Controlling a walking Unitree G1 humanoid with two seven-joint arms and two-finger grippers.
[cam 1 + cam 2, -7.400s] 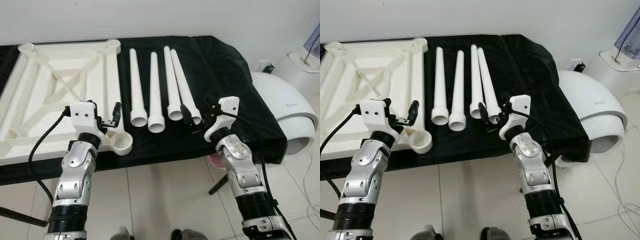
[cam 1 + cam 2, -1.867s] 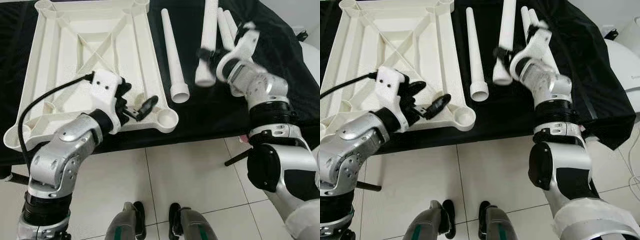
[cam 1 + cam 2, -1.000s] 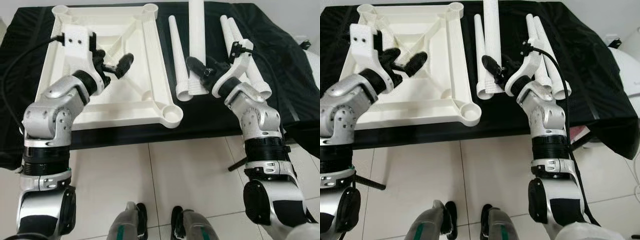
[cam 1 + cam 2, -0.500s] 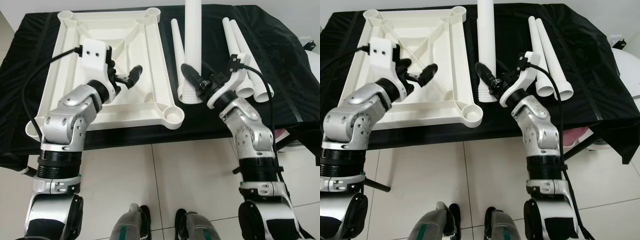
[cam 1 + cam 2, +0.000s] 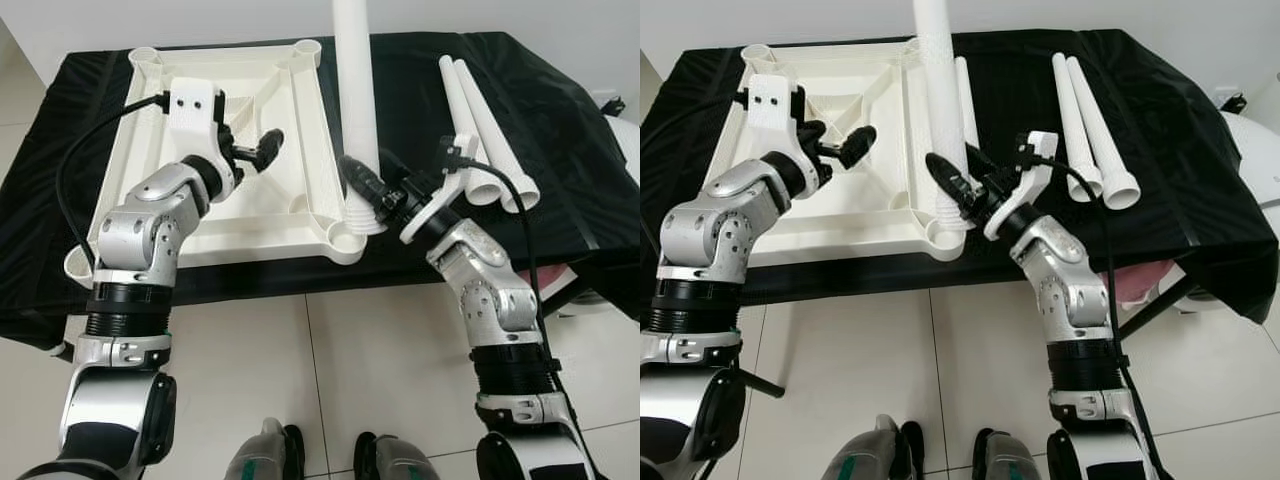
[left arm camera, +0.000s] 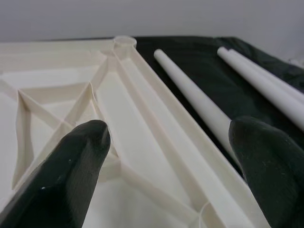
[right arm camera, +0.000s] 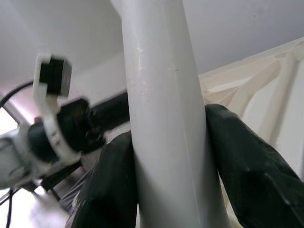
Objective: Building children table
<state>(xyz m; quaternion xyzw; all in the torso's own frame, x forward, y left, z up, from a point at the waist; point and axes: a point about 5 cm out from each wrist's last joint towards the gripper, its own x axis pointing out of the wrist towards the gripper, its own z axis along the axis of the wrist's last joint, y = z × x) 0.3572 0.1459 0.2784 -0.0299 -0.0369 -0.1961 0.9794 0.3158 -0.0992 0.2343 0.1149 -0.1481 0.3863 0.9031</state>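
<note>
Standing the white table leg (image 5: 357, 110) upright over the near right corner socket (image 5: 345, 238) of the upturned tabletop (image 5: 190, 215) is the step you are on, so watch one relation: the leg's wide flared end against that round socket. In the left eye view the flared end is still held in the air, above and beside the socket.

Your right gripper (image 5: 368, 185) is clamped on the leg low down, just above the flare, one black finger on each side, as the right wrist view confirms (image 7: 171, 118). The leg's long axis runs nearly vertical with a slight lean. Judging by that, the seating will likely want the axis brought square to the tabletop before you press down.

Your left gripper (image 5: 245, 152) hovers with fingers spread and empty over the ribbed inner panel of the tabletop, well apart from the socket. The right arm is the nearer one.

Three more legs (image 5: 470, 120) lie flat on the black cloth (image 5: 570, 170): one beside the tabletop's right edge, two together farther right.
</note>
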